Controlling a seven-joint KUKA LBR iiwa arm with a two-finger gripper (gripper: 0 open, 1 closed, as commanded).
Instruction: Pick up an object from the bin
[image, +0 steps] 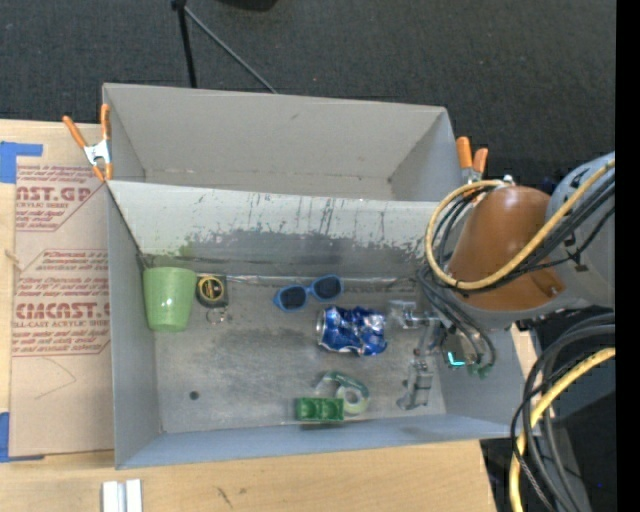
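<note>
A grey metal bin (130, 390), seen from above, holds a few scattered things. The robot arm reaches in from the right, and its gripper (418, 380) is low over the floor near the bin's front right corner, close to the right wall. The gripper stands over bare floor with nothing seen in it. Whether the claw is spread or pressed together cannot be told.

The nearest thing is a blue crushed drink can, shiny and creased, just beside the gripper toward the middle of the floor. A pair of blue sunglasses (308, 292) lies just beyond the can, nearer the back wall. A green block (318, 408) with a pale loop on it lies near the front wall. A green cup (168, 297) lies on its side against the left wall, well apart from the gripper.

No pick looks made yet. The likely risks are these: the claw may scrape the right wall, being so close to it. It may also close on bare floor beside the can. The crushed can could slide out of a shallow pinch.
</note>
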